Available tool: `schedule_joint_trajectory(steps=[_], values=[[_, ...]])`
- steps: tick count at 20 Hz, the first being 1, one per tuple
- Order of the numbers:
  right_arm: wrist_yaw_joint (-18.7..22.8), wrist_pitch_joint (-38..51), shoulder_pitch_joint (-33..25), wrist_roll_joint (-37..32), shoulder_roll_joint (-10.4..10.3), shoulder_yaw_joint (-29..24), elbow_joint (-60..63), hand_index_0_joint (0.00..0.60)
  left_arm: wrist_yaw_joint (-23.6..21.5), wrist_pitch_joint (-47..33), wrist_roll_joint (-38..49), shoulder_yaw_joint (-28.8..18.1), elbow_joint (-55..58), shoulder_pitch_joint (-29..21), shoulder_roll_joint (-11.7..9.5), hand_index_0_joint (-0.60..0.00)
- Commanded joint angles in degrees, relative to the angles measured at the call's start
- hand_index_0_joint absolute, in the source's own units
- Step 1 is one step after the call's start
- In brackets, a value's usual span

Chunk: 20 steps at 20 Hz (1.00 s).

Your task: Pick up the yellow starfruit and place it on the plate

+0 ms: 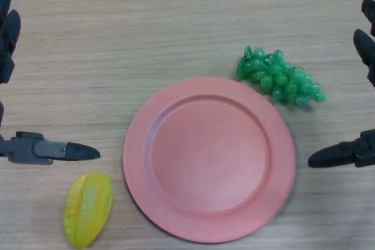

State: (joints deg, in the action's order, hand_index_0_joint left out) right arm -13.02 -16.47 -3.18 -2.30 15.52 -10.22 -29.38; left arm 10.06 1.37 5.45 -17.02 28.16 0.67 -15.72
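Note:
The yellow starfruit (87, 209) lies on the wooden table at the lower left, just left of the pink plate (137, 162). The plate sits in the middle of the table and holds nothing. My left hand (9, 33) is at the left edge, open, with its thumb (70, 151) stretched out just above the starfruit, not touching it. My right hand (366, 45) is at the right edge, open, with its thumb (334, 155) pointing toward the plate's right rim, a short gap away.
A bunch of green grapes (281, 76) lies on the table just beyond the plate's upper right rim. The wooden table (146, 27) stretches away behind the plate.

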Motion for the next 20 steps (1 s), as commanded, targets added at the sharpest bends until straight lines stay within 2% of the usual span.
schedule_joint_trajectory(steps=[1, 7, 9, 13, 16, 19, 20], values=[[2.5, 5.8, -2.1, -3.5, 2.3, -1.8, -1.8, 0.0, 0.1, -5.0, 0.2, -3.9, 3.7, -0.8, -2.4, 0.0], [1.8, 4.4, -1.8, -2.7, 2.1, -1.2, -2.9, 0.0, 1.4, -1.5, 1.6, -5.1, 5.5, 0.5, -2.0, 0.0], [2.1, 3.3, -1.9, -2.8, 2.0, -1.3, -3.4, 0.0, 2.5, -0.3, 1.0, -4.2, 7.2, 2.2, -0.7, 0.0], [0.8, 4.1, -1.8, -1.9, 1.9, -0.4, -2.6, 0.0, 6.3, 0.3, -5.4, -6.2, 6.9, 6.0, 0.6, 0.0], [1.1, 4.5, -2.1, -1.5, 1.2, 1.3, -1.1, 0.0, 7.3, 2.6, -10.7, -6.4, 7.2, 9.5, 3.1, 0.0], [0.6, 5.2, -2.3, -0.4, 1.2, 2.3, -0.1, 0.0, 6.8, -0.2, -15.1, -5.3, 6.0, 13.6, 4.6, 0.0], [0.3, 5.8, -2.2, -0.4, 0.9, 2.7, 0.8, 0.0, 3.5, -2.2, -17.0, -3.4, 5.0, 16.1, 4.7, 0.0]])
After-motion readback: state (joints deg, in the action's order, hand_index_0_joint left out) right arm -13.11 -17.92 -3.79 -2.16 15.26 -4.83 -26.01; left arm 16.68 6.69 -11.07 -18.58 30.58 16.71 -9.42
